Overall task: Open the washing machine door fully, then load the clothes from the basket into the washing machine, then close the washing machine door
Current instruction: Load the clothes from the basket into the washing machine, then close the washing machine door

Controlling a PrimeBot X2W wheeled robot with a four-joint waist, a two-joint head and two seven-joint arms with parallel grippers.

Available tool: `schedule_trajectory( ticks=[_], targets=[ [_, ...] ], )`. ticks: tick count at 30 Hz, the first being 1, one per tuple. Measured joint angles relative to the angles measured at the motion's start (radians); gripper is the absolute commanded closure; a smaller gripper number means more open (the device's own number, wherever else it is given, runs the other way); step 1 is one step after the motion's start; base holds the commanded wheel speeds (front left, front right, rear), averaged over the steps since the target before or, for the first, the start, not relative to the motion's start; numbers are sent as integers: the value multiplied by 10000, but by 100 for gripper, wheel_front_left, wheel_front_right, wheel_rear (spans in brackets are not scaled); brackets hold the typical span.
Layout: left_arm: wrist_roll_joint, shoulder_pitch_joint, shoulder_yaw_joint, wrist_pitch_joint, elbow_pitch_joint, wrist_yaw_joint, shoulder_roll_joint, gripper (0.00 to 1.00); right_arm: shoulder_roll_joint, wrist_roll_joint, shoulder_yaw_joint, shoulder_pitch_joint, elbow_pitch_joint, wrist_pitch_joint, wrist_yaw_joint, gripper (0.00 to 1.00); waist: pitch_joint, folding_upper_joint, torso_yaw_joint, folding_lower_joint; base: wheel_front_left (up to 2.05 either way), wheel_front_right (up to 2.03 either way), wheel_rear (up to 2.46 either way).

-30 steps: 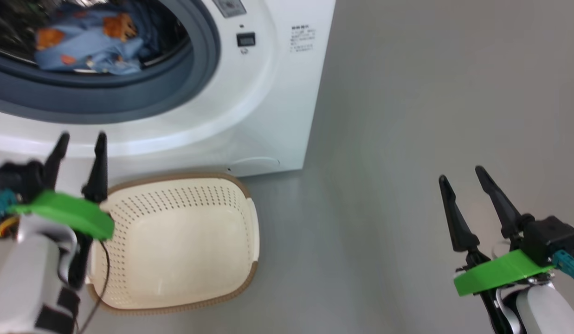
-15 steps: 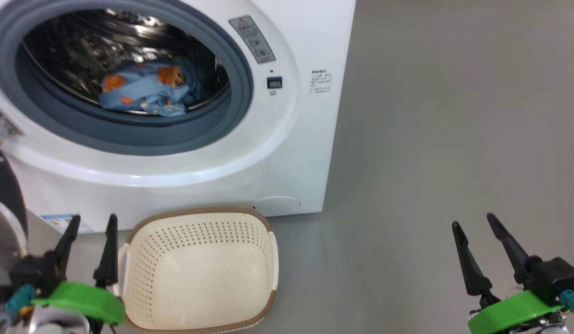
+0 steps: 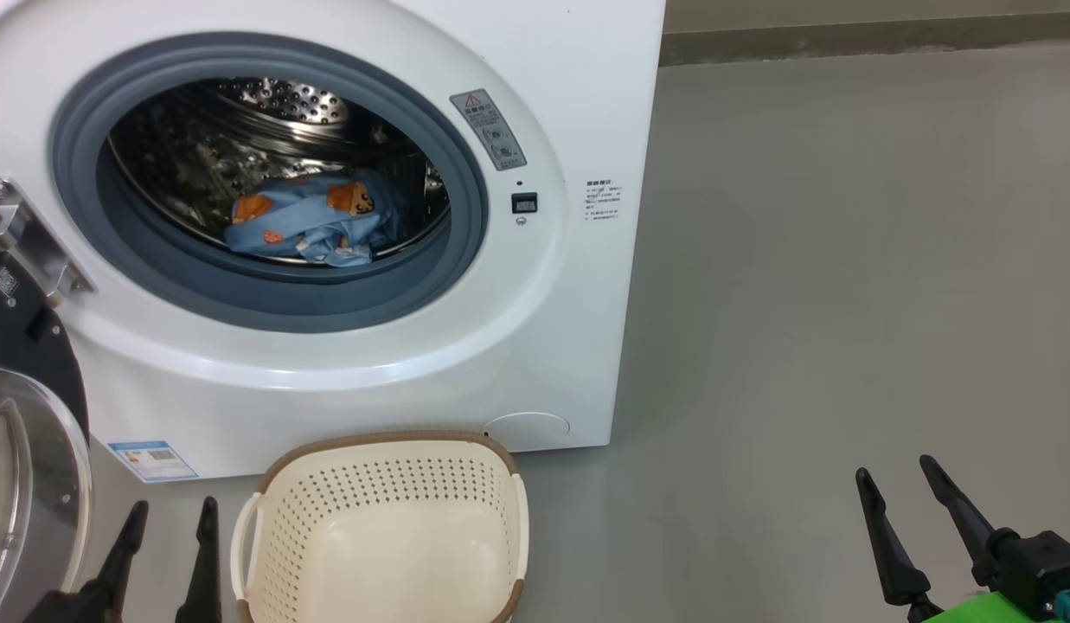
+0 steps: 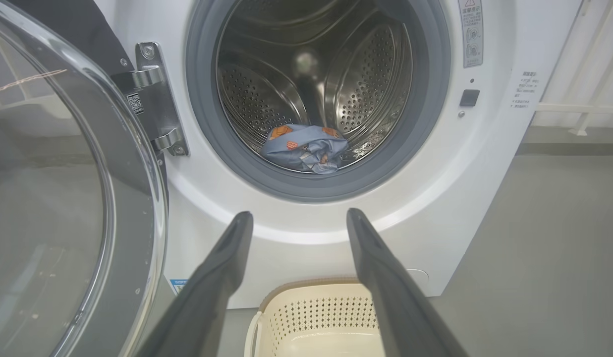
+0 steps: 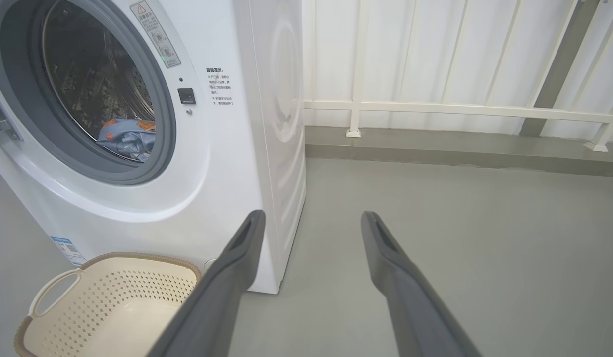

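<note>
The white washing machine [image 3: 578, 104] stands open, its door [image 3: 28, 484] swung out at the left edge, glass bowl showing [image 4: 48, 198]. Light blue clothes [image 3: 314, 221] with orange bears lie low in the steel drum [image 4: 306, 148] [image 5: 125, 139]. On the floor before the machine sits the cream basket [image 3: 379, 536], nothing visible inside it. My left gripper [image 3: 171, 515] is open beside the basket's left rim, near the door. Far to the right, over bare floor, my right gripper [image 3: 898, 476] is open. Both wrist views show parted, empty fingers [image 4: 222, 277] [image 5: 227, 282].
A blue label sticker [image 3: 154, 459] marks the machine's lower left front. Grey floor [image 3: 846, 303] stretches to the right of the machine. Behind it runs a white railing with a low kerb [image 5: 460, 114].
The head camera has tilted up, so machine, basket and grippers sit lower in the picture. The door and hinge have come into view at the left. Both grippers stay open.
</note>
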Motion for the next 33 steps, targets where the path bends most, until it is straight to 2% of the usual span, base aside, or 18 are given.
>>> schedule_trajectory(
  ticks=[5,22,33],
  targets=[
    [295,294,224,0,-518,-98,-209,0,4,19,-119,25,-65,0,0,0,49,0,-15,0,0,0,0],
    [399,407,470,0,-522,-205,-428,0,13,19,-136,24,-71,0,0,0,104,0,-68,0,-4,4,0],
    [401,402,558,0,-522,-221,-474,0,35,19,-157,-7,-119,0,0,0,257,0,-102,0,-112,112,0]
  ],
)
